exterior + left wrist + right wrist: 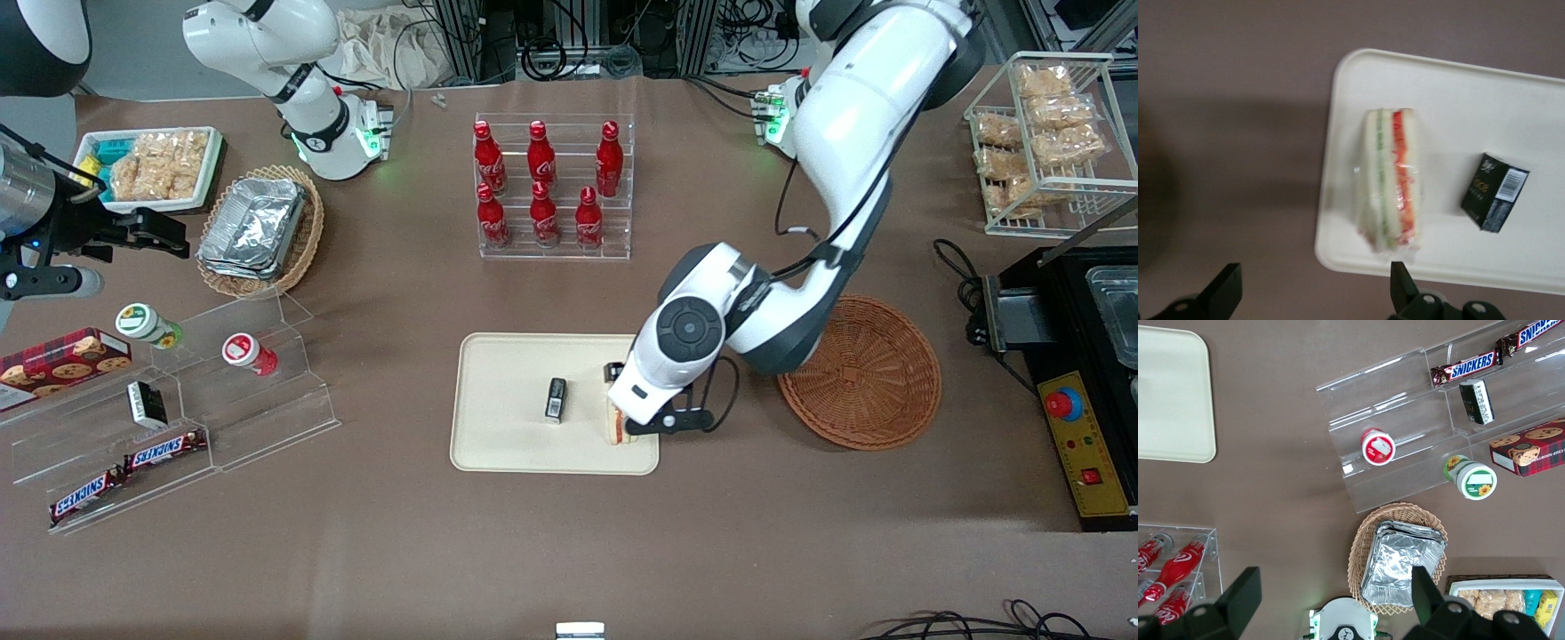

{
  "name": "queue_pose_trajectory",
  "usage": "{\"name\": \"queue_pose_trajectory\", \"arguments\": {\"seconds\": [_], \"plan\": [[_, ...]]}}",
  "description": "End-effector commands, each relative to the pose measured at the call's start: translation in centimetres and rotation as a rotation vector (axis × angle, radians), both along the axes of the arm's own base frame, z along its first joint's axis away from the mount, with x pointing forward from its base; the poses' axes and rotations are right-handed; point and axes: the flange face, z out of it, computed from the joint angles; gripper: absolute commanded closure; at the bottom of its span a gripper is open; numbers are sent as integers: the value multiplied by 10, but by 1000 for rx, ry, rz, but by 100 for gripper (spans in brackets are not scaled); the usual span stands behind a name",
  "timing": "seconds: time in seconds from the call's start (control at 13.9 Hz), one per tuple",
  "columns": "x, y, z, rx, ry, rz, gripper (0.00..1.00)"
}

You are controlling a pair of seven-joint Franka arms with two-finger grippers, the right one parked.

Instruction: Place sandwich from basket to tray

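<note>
- Sandwich (1390, 179), a wrapped wedge of white bread with green and orange-red layers, lies on the cream-beige tray (507, 427), close to the tray's edge nearest the round wicker basket (876, 373)
- Gripper (633, 425) of the left arm hangs well above the tray; in the wrist view its two dark fingertips (1401, 283) stand well apart, with the sandwich beyond them and touched by neither
- Nothing is held in the jaws
- Small black box with a barcode label (1495, 192) lies flat on the same tray, near the sandwich but apart from it, toward the tray's middle
- Basket sits on the brown table (569, 551) beside the tray, toward the working arm's end; no food shows in the part of it that the arm leaves uncovered
- Red bottles in a clear acrylic rack (553, 185) stand farther from the front camera than the tray
- Paler oval basket with foil containers (258, 229) sits toward the parked arm's end, near a clear stepped shelf with Snickers bars (164, 451)
</note>
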Motion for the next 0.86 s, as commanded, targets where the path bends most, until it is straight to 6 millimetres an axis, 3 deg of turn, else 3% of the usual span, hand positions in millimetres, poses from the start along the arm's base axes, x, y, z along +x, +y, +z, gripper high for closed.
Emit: {"name": "queue_pose_trajectory", "arguments": {"seconds": [0.0,0.14,0.29,0.43,0.65,0.79], "plan": [[2,55,70,71,-20,71,0],[0,74,109,69,-56,100,0],[9,114,132,69,-83,163,0],[9,138,160,37,-107,210,0],[5,178,174,38,-115,237,0],[-8,201,174,50,-94,142,0]]}}
